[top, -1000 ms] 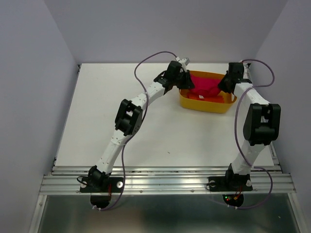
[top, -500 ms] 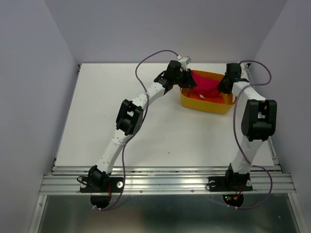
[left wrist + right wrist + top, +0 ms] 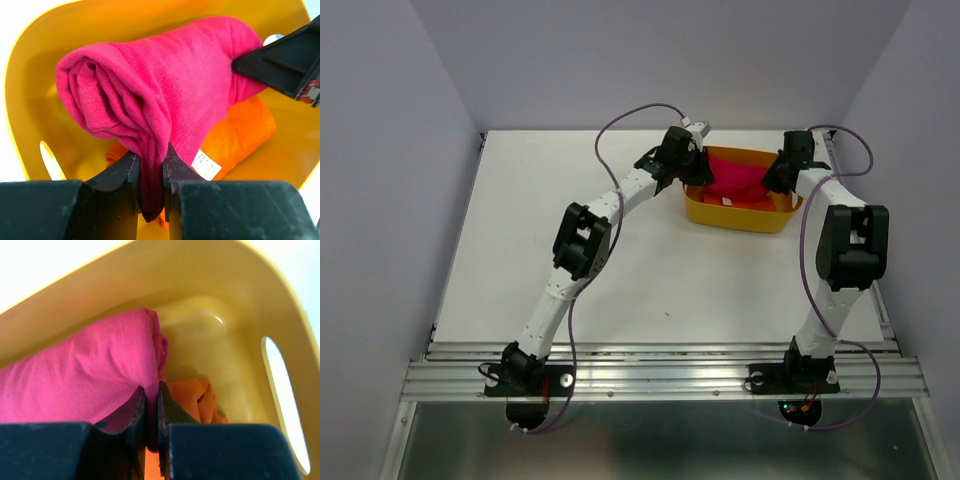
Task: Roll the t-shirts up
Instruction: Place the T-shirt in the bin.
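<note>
Together, left end effector (image 3: 150,167) and right end effector (image 3: 148,397) pinch one crimson t-shirt (image 3: 165,75) — one orange t-shirt (image 3: 245,130) beneath.

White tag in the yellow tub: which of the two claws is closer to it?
Left. The left gripper pinches the red shirt right beside the white tag. The right gripper clamps the shirt's other end, farther from the tag.

pink t-shirt (image 3: 170,85) is seen as plain raspberry, no print; orange t-shirt (image 3: 245,127) is seen solid too; tub (image 3: 30,100) is done in glossy yellow; table (image 3: 520,250) is left plain white
</note>
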Motion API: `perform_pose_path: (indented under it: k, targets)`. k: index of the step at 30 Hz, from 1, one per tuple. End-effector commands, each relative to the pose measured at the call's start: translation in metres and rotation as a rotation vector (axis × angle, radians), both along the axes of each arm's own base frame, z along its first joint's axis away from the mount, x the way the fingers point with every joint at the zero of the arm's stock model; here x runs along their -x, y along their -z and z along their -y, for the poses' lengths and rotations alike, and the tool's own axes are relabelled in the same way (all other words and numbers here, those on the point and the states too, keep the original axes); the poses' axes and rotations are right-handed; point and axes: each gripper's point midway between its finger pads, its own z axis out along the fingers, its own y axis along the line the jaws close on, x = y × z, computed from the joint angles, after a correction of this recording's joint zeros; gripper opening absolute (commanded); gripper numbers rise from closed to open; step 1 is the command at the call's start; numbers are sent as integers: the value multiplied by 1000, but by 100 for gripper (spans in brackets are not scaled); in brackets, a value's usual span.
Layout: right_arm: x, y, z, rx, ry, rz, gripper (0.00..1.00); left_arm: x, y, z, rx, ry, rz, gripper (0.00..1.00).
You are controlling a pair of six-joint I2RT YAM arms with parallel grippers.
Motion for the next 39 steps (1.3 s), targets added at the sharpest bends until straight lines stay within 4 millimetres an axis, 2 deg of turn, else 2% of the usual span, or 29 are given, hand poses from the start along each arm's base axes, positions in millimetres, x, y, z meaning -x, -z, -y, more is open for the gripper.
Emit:
perform_pose_path:
  k: [1,2,3,6,10,13,14,17,19,23,29,35,39]
  targets:
    - [-3,-34,-3,-19,-15,84,1,3,-11,-47,-124,-47,-21,0]
    - [-3,-35,-4,-24,-18,86,1,2,-8,-50,-129,-51,-29,0]
    - [-1,-33,-7,-34,-29,80,1,2,-16,-53,-128,-53,-18,0]
    - [5,-30,-17,-82,-60,64,1,3,-24,-63,-140,-60,-27,0]
    - [14,-27,-33,-137,-97,53,1,12,-25,-75,-171,-54,-56,0]
    - [23,-27,-53,-165,-140,47,1,22,-24,-90,-220,-64,-70,0]
    - [26,-24,-54,-171,-141,39,1,28,-25,-97,-236,-65,-78,0]
    - [31,-30,-70,-182,-170,47,1,37,-28,-107,-262,-63,-85,0]
    - [32,-37,-73,-183,-165,64,1,41,-42,-109,-253,-62,-68,0]
    - [31,-48,-66,-160,-138,98,1,38,-61,-105,-220,-61,-39,0]
    - [27,-55,-62,-136,-123,117,1,33,-68,-83,-161,-30,-30,0]
    - [26,-51,-54,-102,-96,109,1,37,-58,-61,-153,7,-31,0]
    - [25,-48,-51,-89,-91,104,1,36,-45,-56,-172,1,-37,0]
